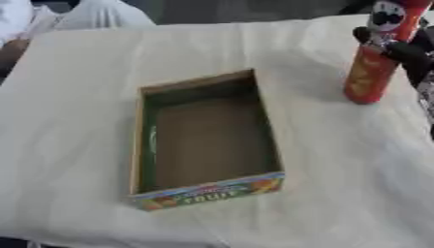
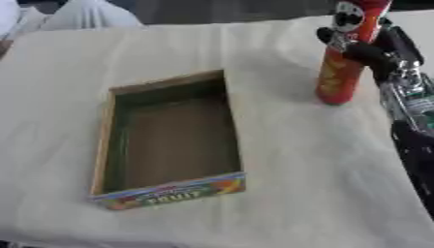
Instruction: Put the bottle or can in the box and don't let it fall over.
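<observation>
**Red can gripped upright, box waiting empty**

The shallow, open-topped cardboard box with green inner walls and a colourful printed front panel [image 1: 208, 145] lay near the middle of the counter covered in cream cloth [image 1: 68, 145], its mouth facing up, and nothing was inside it. Set that way, it could take a can lowered straight down from above.

Towards the counter's far right corner stood the tall red cylindrical can with a black-and-white face printed near its top [image 2: 343, 63], upright, its base on or just above the cloth. The black right hand [image 2: 360, 48] came in from the right edge, its fingers [image 2: 339, 41] curled round the can's upper half. Holding it high probably kept it vertical for the carry.

The left hand was not visible.
</observation>
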Action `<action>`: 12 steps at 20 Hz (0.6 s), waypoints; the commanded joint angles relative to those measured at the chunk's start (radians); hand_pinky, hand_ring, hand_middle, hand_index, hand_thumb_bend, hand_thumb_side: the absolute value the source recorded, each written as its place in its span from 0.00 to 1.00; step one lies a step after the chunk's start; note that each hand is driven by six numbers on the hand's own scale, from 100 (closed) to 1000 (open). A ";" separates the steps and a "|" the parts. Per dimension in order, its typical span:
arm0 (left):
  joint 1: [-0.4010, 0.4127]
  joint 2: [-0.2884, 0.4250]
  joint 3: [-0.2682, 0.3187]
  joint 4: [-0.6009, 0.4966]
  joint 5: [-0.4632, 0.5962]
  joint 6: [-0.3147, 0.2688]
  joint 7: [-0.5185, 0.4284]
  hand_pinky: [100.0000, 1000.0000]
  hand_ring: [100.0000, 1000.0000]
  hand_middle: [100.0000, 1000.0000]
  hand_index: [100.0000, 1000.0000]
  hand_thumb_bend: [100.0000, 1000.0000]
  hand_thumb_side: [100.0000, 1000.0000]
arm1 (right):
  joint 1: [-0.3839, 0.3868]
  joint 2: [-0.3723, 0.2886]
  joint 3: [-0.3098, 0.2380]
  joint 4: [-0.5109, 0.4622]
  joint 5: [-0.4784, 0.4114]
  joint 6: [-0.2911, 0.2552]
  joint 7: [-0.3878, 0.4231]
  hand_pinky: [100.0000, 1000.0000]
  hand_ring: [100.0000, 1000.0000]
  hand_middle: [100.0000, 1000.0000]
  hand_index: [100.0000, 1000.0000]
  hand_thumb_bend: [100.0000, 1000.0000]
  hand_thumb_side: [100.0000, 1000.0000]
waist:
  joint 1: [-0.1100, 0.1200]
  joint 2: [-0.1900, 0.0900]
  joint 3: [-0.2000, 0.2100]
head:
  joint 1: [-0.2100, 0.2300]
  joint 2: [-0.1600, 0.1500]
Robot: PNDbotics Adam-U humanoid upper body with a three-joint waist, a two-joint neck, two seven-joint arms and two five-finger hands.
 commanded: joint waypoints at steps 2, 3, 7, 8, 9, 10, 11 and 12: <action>-0.014 0.021 0.017 -0.010 0.001 -0.002 -0.003 0.64 0.71 0.57 0.71 0.70 0.17 | -0.025 -0.016 -0.014 -0.005 0.000 0.001 -0.031 0.65 0.66 0.73 0.76 0.63 0.00 | -0.005 -0.007 0.004 | -0.005 -0.006; -0.014 0.021 0.017 -0.009 0.001 -0.002 -0.003 0.64 0.71 0.57 0.71 0.70 0.17 | -0.025 -0.017 -0.016 -0.005 -0.003 0.002 -0.042 0.63 0.63 0.71 0.74 0.63 0.00 | -0.006 -0.005 0.004 | -0.005 -0.006; -0.014 0.020 0.018 -0.009 0.002 -0.003 -0.003 0.64 0.71 0.57 0.71 0.70 0.17 | -0.025 -0.019 -0.022 -0.005 -0.014 -0.002 -0.094 0.38 0.41 0.48 0.51 0.51 0.00 | -0.007 -0.003 0.004 | -0.003 -0.006; -0.015 0.020 0.018 -0.009 0.002 -0.003 -0.003 0.64 0.71 0.57 0.71 0.70 0.17 | -0.025 -0.019 -0.022 -0.005 -0.018 -0.004 -0.108 0.34 0.34 0.41 0.42 0.46 0.00 | -0.007 -0.002 0.004 | -0.002 -0.006; -0.015 0.020 0.018 -0.008 0.002 -0.003 -0.003 0.64 0.71 0.57 0.71 0.69 0.17 | -0.026 -0.019 -0.021 -0.007 -0.023 -0.008 -0.122 0.32 0.28 0.35 0.35 0.46 0.00 | -0.007 -0.002 0.004 | -0.003 -0.006; -0.015 0.020 0.018 -0.008 0.002 -0.003 -0.003 0.64 0.71 0.57 0.71 0.69 0.18 | -0.025 -0.019 -0.020 -0.008 -0.028 -0.013 -0.133 0.30 0.23 0.30 0.29 0.46 0.00 | -0.007 -0.002 0.004 | -0.003 -0.007; -0.015 0.020 0.018 -0.008 0.002 -0.003 -0.003 0.64 0.71 0.57 0.71 0.69 0.18 | -0.025 -0.020 -0.018 -0.011 -0.032 -0.019 -0.142 0.28 0.19 0.27 0.26 0.44 0.00 | -0.007 -0.002 0.004 | -0.003 -0.007; -0.015 0.020 0.018 -0.007 0.002 -0.004 -0.004 0.64 0.71 0.57 0.71 0.69 0.18 | -0.024 -0.020 -0.016 -0.015 -0.038 -0.026 -0.146 0.26 0.17 0.24 0.23 0.43 0.00 | -0.006 -0.002 0.004 | -0.003 -0.007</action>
